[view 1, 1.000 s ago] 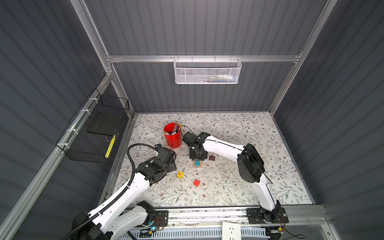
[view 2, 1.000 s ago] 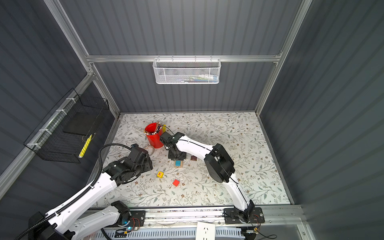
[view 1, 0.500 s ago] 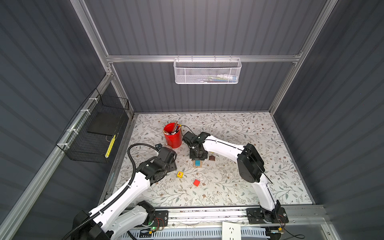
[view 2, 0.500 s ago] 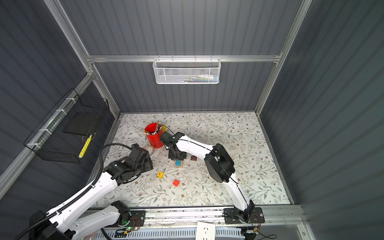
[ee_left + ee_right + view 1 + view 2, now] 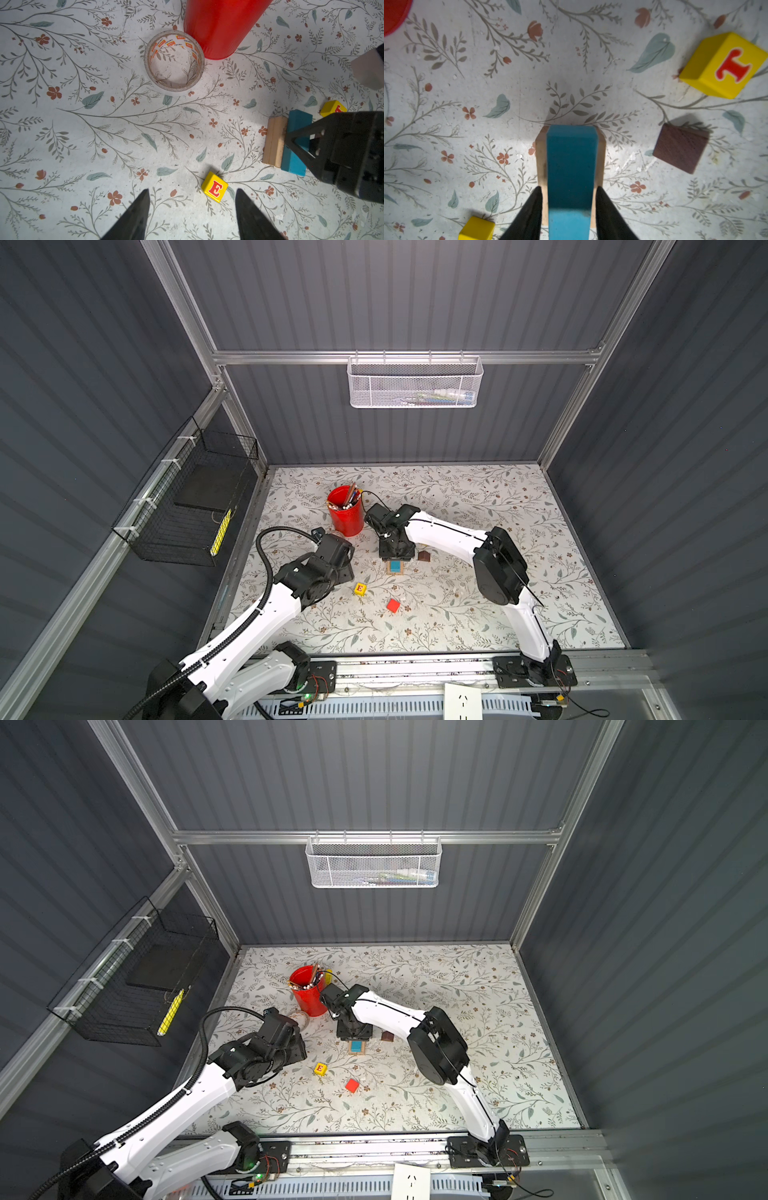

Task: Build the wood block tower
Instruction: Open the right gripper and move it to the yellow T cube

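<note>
Both top views look down on a tabletop (image 5: 519,510) covered with a pale sheet printed with grey-green sprigs and small rust flowers, scuffed and speckled up close. Dark grey ribbed walls (image 5: 395,302) close it in behind aluminium rails. A white mesh basket (image 5: 415,383) hangs at 12 o'clock and a black wire basket (image 5: 187,502) at 9.

Near the middle stands the tower so far: a flat, matte-painted blue plank (image 5: 395,564) lying on unpainted tan planks (image 5: 274,141). The right gripper (image 5: 568,188) straddles the blue plank with a sliver of tan showing beside each black finger, so the jaws are loose around it, not pinching.

From that stack, the glossy red cup (image 5: 345,516) sits at 10 o'clock, the dark brown, grained roof piece (image 5: 424,556) at 2, the red cube (image 5: 393,605) at 6 and the glossy yellow E cube (image 5: 360,589) at 8. The left gripper (image 5: 191,190) hovers spread and empty, just short of the yellow E cube.
</note>
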Robot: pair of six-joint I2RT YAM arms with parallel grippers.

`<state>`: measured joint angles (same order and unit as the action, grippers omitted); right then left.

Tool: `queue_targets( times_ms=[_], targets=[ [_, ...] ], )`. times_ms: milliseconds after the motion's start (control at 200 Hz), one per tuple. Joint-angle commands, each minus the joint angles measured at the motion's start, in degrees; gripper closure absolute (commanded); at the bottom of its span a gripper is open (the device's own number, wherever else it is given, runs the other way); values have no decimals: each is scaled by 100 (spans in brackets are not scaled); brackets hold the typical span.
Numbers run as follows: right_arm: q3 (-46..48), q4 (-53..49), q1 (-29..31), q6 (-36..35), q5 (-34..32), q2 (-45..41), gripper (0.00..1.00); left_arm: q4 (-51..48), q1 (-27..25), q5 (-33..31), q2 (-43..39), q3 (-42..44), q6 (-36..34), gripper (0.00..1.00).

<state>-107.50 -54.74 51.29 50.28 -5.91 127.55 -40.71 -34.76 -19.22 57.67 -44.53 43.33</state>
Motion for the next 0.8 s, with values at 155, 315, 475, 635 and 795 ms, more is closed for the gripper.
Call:
queue_targets(
  times_ms=[155, 315, 475, 635, 795],
  targets=[
    [504, 177, -14, -331, -440, -1049, 46, -42, 31, 170, -5, -139, -30, 32],
    [1126, 551, -14, -857, -590, -1686, 39, 121, 31, 415, 61, -187, -104, 29],
    [1925, 1084, -158, -1751, -387, -2259, 33, 424, 30, 700, 189, -182, -167, 29],
    [2651, 1477, -453, -2606, -113, -2633, 30, 698, 22, 909, 375, -231, -176, 29],
    [2939, 1545, -796, -3191, -106, -2566, 28, 995, 14, 1116, 562, -248, -104, 29]
  ],
)
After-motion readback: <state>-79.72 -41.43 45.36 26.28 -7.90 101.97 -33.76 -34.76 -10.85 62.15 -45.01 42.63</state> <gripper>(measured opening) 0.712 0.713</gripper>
